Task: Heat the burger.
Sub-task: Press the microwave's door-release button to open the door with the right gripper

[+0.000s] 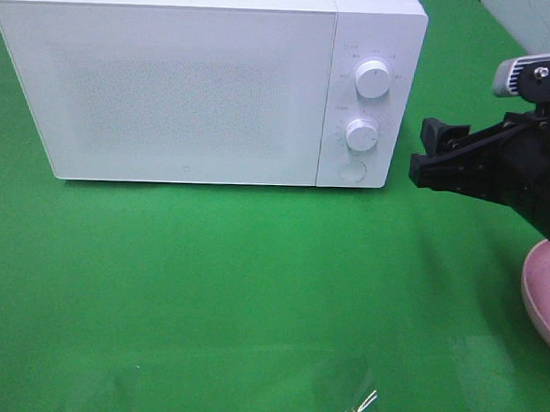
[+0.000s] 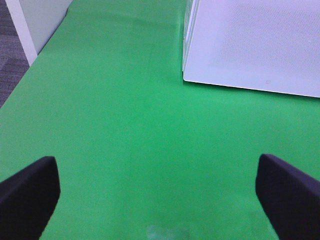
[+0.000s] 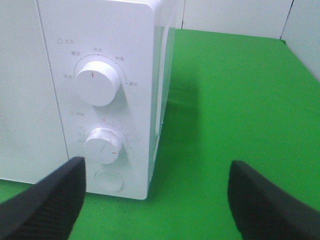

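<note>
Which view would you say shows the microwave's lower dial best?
The right wrist view: the lower dial is close, its markings visible. The exterior high view shows it small; the left wrist view misses it.

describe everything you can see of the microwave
The microwave is a white, smooth box standing upright on the green table cover, door shut, with a fine dotted screen in the door. Its right-hand panel carries an upper knob, a lower knob and a round button below. Only the cover touches it; the open right gripper hangs beside the panel, apart.
</note>
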Action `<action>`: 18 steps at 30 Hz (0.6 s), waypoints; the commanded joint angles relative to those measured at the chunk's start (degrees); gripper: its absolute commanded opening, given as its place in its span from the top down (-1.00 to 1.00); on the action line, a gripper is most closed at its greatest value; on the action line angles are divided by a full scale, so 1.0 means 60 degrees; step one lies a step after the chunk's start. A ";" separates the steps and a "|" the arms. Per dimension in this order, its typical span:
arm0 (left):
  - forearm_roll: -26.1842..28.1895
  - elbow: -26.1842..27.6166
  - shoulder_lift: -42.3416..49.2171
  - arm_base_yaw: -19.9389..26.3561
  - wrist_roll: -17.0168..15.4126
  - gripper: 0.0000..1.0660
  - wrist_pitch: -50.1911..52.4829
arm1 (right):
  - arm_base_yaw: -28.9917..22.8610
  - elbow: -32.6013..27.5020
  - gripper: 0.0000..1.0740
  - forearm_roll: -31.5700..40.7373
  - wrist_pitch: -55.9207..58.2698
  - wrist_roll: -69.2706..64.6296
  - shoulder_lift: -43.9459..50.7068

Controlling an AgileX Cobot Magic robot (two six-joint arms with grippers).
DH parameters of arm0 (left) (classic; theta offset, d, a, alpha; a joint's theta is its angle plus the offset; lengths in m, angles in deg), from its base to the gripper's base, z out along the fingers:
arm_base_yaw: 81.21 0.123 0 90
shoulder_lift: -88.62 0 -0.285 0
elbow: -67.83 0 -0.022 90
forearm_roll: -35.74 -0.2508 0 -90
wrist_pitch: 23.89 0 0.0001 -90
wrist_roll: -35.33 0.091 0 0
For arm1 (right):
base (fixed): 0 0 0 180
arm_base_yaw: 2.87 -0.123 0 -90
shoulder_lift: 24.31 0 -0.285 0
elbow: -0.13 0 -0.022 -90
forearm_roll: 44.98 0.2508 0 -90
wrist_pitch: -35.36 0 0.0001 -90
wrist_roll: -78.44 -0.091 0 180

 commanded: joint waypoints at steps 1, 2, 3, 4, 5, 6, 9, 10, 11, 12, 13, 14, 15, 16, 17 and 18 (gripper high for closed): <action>0.0076 -0.0029 0.0210 0.0019 -0.0010 -0.85 0.0095 | -0.0430 0.0000 -0.41 0.0611 -0.0325 0.0134 -0.0134; 0.0076 -0.0029 0.0210 0.0019 -0.0010 -0.85 0.0095 | -0.0821 0.0000 -0.41 0.1041 -0.0458 0.0134 -0.0286; 0.0076 -0.0029 0.0210 0.0019 -0.0010 -0.85 0.0095 | -0.1203 0.0000 -0.41 0.1557 -0.0611 0.0134 -0.0468; 0.0076 -0.0029 0.0210 0.0019 -0.0010 -0.85 0.0095 | -0.1203 0.0000 -0.41 0.1557 -0.0611 0.0134 -0.0468; 0.0076 -0.0029 0.0210 0.0019 -0.0010 -0.85 0.0095 | -0.1547 0.0000 -0.41 0.1958 -0.0716 0.0134 -0.0621; 0.0076 -0.0029 0.0210 0.0019 -0.0010 -0.85 0.0095 | -0.1547 0.0000 -0.41 0.1958 -0.0716 0.0134 -0.0621; 0.0076 -0.0029 0.0210 0.0019 -0.0010 -0.85 0.0095 | -0.2034 0.0000 -0.41 0.2282 -0.0869 0.0134 -0.0850; 0.0076 -0.0029 0.0210 0.0019 -0.0010 -0.85 0.0095 | -0.2244 0.0000 -0.41 0.2311 -0.0926 0.0134 -0.0984; 0.0076 -0.0029 0.0210 0.0019 -0.0010 -0.85 0.0095 | -0.2244 0.0000 -0.41 0.2311 -0.0926 0.0134 -0.0984; 0.0076 -0.0029 0.0210 0.0019 -0.0010 -0.85 0.0095 | -0.2301 0.0000 -0.41 0.2311 -0.0926 0.0124 -0.1050; 0.0076 -0.0029 0.0210 0.0019 -0.0010 -0.85 0.0095 | -0.2301 0.0000 -0.41 0.2311 -0.0926 0.0124 -0.1050; 0.0076 -0.0029 0.0210 0.0019 -0.0010 -0.85 0.0095 | -0.2492 0.0010 -0.41 0.2349 -0.0917 0.0010 -0.1213; 0.0076 -0.0029 0.0210 0.0019 -0.0010 -0.85 0.0095 | -0.2702 0.0010 -0.41 0.2359 -0.0936 -0.0115 -0.1375; 0.0076 -0.0029 0.0210 0.0019 -0.0010 -0.85 0.0095 | -0.2702 0.0010 -0.41 0.2359 -0.0936 -0.0115 -0.1375; 0.0076 -0.0029 0.0210 0.0019 -0.0010 -0.85 0.0095 | -0.2836 0.0010 -0.41 0.2368 -0.0936 -0.0191 -0.1528; 0.0076 -0.0029 0.0210 0.0019 -0.0010 -0.85 0.0095 | -0.2836 0.0010 -0.41 0.2368 -0.0936 -0.0191 -0.1528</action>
